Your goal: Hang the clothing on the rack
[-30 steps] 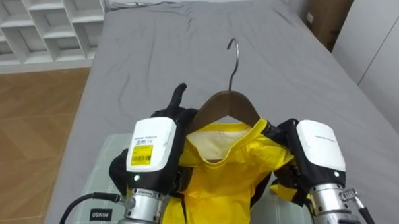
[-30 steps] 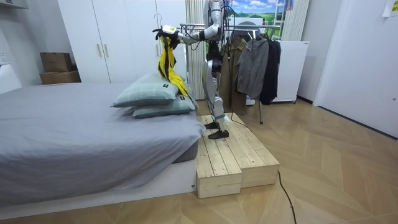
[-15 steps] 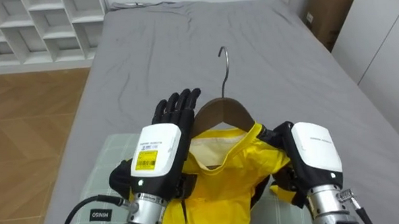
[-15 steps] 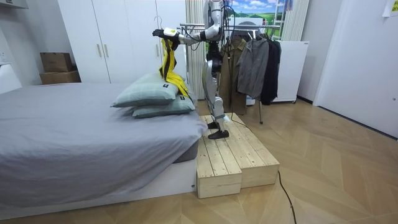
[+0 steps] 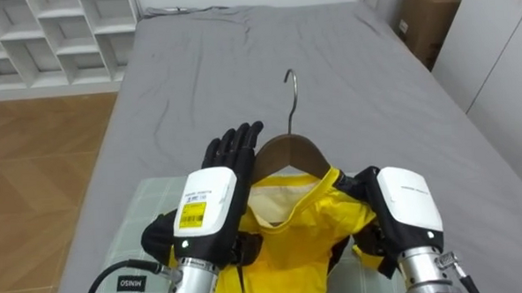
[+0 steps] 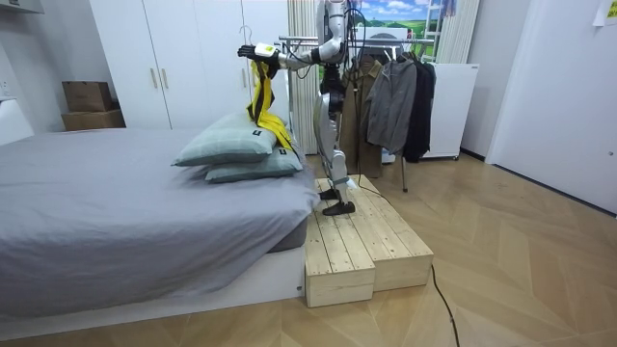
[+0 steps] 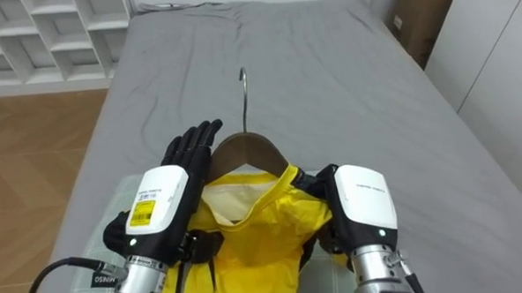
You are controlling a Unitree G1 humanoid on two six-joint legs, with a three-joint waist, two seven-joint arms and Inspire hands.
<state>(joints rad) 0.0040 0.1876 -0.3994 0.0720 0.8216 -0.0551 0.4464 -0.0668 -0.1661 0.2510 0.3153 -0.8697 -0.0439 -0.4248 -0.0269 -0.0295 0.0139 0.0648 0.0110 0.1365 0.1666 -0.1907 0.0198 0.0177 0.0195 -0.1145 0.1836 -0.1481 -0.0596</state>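
Yellow jacket (image 5: 291, 229) on a wooden hanger (image 5: 283, 149) held crosswise, hook (image 5: 290, 101) pointing away over the bed (image 5: 354, 63). Left hand (image 5: 212, 197) flat open by it – right hand's (image 5: 405, 211) grip, can't tell.

The robot stands on a wooden platform (image 6: 362, 236) beside the bed (image 5: 364, 80), with a clothes rack (image 6: 386, 82) behind it. Two stacked pillows (image 6: 231, 149) lie on the bed's near end, below its raised arms. Before it, over the bed, a hanger (image 5: 288, 148) stands upright with its hook on top and a garment (image 5: 287, 234) draped on it. The left hand (image 5: 212, 188) lies along the hanger's left shoulder, fingers straight; the right hand (image 5: 405, 202) clasps the garment at the right shoulder. A shelf unit (image 5: 53, 36) stands left of the bed's far end, a cardboard box (image 5: 427, 15) to its right
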